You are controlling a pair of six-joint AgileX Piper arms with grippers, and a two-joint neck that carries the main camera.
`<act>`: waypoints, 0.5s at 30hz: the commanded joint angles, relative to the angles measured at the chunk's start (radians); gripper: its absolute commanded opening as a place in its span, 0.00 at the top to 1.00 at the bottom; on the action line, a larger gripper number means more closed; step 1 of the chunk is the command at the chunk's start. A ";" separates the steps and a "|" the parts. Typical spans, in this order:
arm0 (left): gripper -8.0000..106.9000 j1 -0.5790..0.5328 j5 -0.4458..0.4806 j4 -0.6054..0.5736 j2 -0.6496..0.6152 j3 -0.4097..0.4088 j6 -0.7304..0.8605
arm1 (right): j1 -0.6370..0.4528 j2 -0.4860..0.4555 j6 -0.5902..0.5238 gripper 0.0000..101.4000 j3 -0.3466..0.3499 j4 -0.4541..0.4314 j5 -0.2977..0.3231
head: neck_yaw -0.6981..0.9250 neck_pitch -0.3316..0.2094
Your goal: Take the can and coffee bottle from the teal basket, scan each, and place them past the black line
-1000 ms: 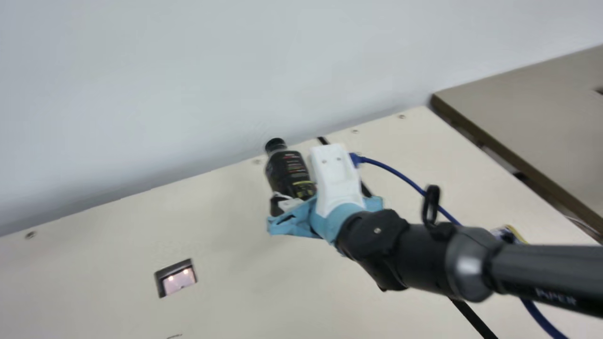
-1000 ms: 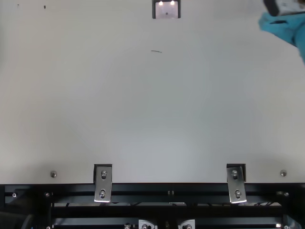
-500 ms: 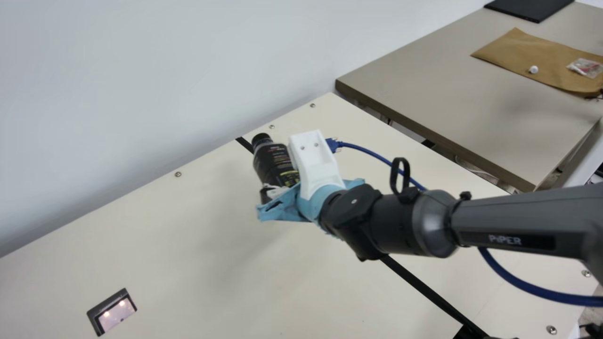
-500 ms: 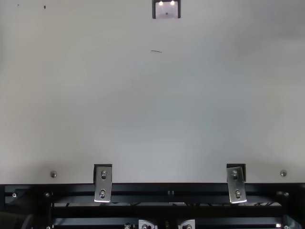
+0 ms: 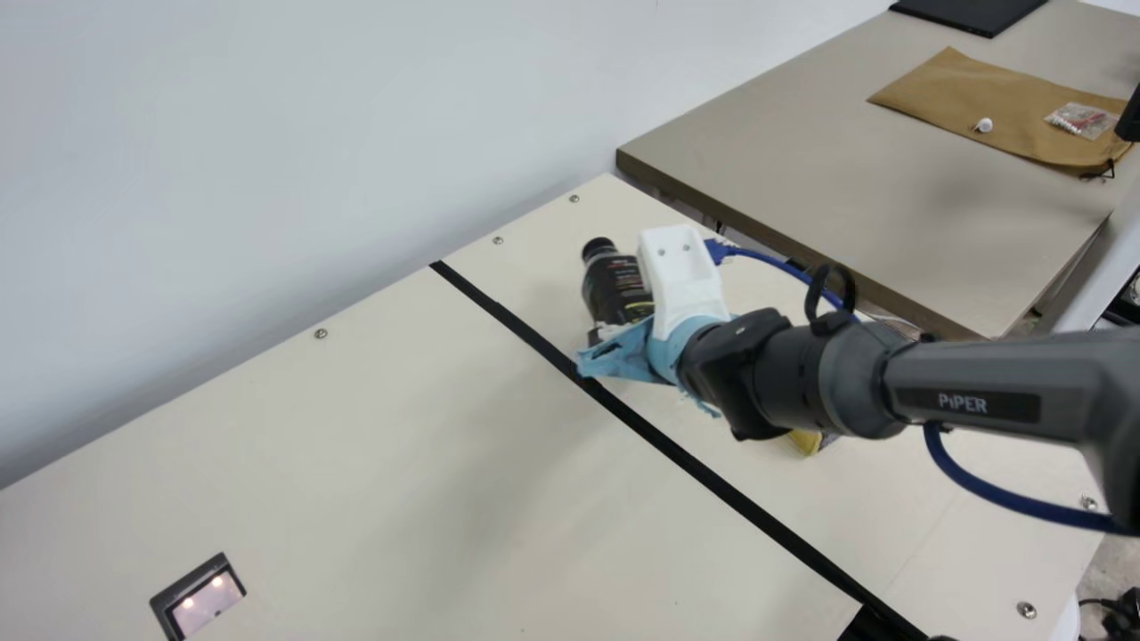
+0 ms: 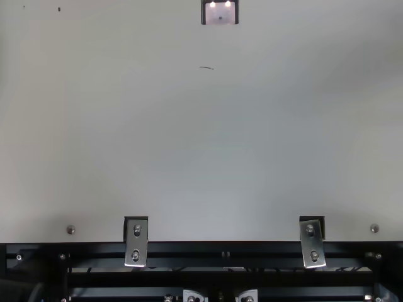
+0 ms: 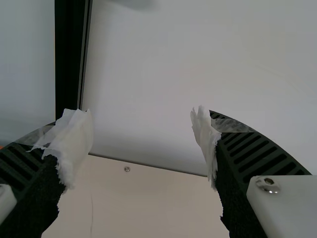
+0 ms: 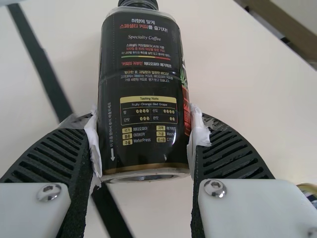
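- Pale grey wall (image 5: 267, 178) behind a cream table (image 5: 356, 445), with a black line (image 5: 686, 460) running diagonally across the tabletop from its wall edge. That line is the reference for the places below.
- Right of the line, the right gripper (image 5: 614, 331) has a dark coffee bottle (image 5: 614, 289) clamped between its fingers. The bottle leans, black cap upward, over the side of the line opposite the scanner window. Whether its base touches the tabletop is hard to tell.
- Close up, in the right wrist view, white padding on the fingers presses both sides of the bottle's lower half. The black label, printed in white and yellow, faces the camera, and the cap end points away from the gripper.
- On that same side of the line, a yellow and dark can (image 5: 806, 442) is partly hidden by the right arm (image 5: 980, 392).
- Left of the line, a scanner window (image 5: 207, 604), black-framed with two glowing spots, is set in the table.
- In the left wrist view, the left gripper (image 7: 141, 119) has its white-padded fingers spread wide apart.
- Right of the line, beyond the cream table, a grey-brown table (image 5: 873, 178) holds a brown pouch (image 5: 1006, 102).
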 commanded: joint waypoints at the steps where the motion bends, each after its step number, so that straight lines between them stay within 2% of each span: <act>1: 0.15 0.000 0.000 0.000 0.000 0.000 0.000 | -0.068 0.018 -0.020 1.00 -0.008 -0.015 0.007 | -0.014 -0.037; 8: 0.15 0.000 0.000 0.000 0.000 0.000 0.000 | -0.143 0.075 -0.082 1.00 -0.025 -0.054 0.016 | -0.009 -0.037; 15: 0.15 0.000 0.000 0.000 0.000 0.000 0.000 | -0.159 0.097 -0.120 1.00 -0.027 -0.053 0.019 | -0.003 -0.037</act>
